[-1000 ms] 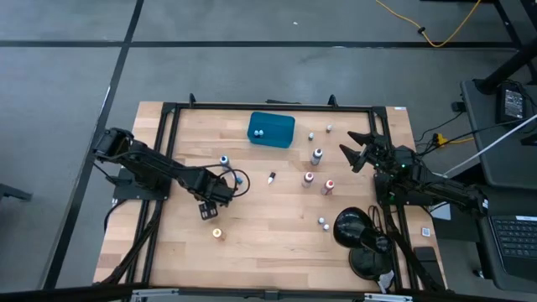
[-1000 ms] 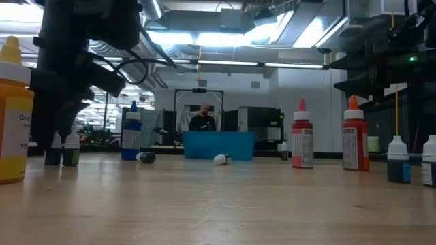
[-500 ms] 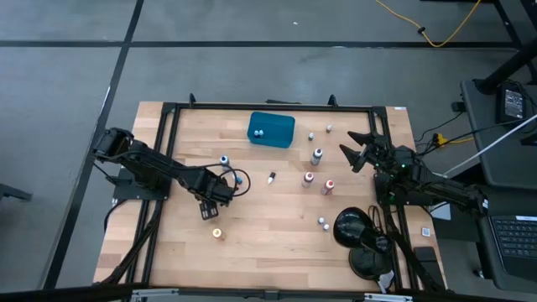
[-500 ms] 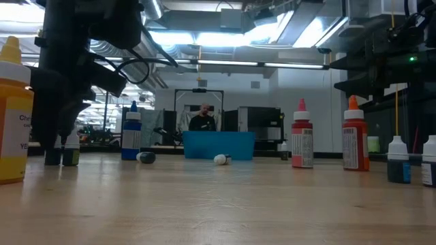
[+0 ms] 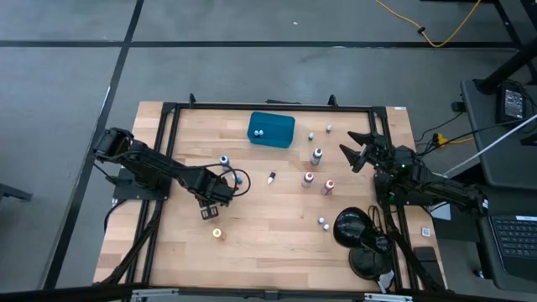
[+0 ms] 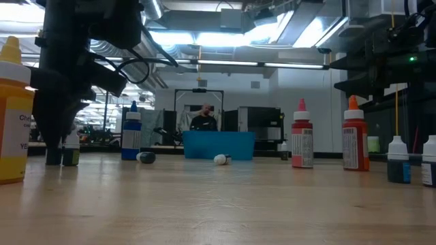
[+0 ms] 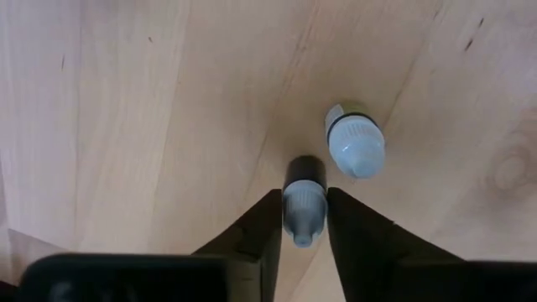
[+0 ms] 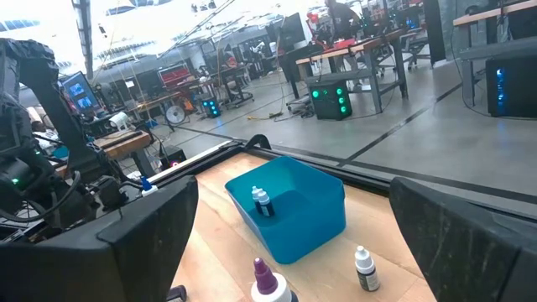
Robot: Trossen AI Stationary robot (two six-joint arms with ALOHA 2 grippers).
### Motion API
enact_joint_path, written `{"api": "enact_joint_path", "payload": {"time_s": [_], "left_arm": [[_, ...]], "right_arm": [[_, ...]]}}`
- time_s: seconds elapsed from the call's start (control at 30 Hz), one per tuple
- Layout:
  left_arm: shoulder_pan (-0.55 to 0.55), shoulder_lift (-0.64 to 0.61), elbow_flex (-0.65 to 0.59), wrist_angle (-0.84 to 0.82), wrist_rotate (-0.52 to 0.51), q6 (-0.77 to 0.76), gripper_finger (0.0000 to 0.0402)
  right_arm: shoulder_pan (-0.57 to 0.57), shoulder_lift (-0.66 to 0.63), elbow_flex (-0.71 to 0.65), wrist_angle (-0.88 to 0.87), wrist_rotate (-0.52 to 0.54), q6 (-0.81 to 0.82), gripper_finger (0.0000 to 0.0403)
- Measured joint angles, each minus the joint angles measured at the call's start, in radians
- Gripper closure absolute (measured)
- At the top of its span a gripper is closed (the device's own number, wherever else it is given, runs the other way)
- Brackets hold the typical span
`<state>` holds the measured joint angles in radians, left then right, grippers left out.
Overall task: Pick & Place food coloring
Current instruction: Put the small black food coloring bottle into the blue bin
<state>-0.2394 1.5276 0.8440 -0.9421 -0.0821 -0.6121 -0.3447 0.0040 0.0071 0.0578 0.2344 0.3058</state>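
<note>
While standing upright, the vial (image 7: 303,204) shows a white cap.

I'm seeing the light wooden tabletop (image 5: 268,222) sitting in a black frame on a grey floor (image 5: 252,71) crossed by dark seams, with a yellow cable (image 5: 436,25) trailing across it. A desk with a laptop (image 5: 513,239) is standing to one side. Beyond the tabletop, bright ceiling lights (image 6: 225,62) are glowing over an open workshop, where a person (image 6: 203,120) is sitting. Workbenches (image 8: 369,71) and green-lit equipment (image 8: 331,101) are lining the far floor.
</note>
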Motion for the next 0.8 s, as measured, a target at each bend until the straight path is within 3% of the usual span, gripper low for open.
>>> {"api": "enact_joint_path", "payload": {"time_s": [0.43,0.8], "left_arm": [[0.031,-0.098,0.02,-0.082,0.016,-0.045,0.0334],[0.097,-0.241,0.231,-0.344,-0.105,-0.03,0.0334]], "right_arm": [[0.0,0.0,0.0,0.0,0.0,0.0,0.0011],[0.0,0.0,0.0,0.0,0.0,0.0,0.0011]]}}
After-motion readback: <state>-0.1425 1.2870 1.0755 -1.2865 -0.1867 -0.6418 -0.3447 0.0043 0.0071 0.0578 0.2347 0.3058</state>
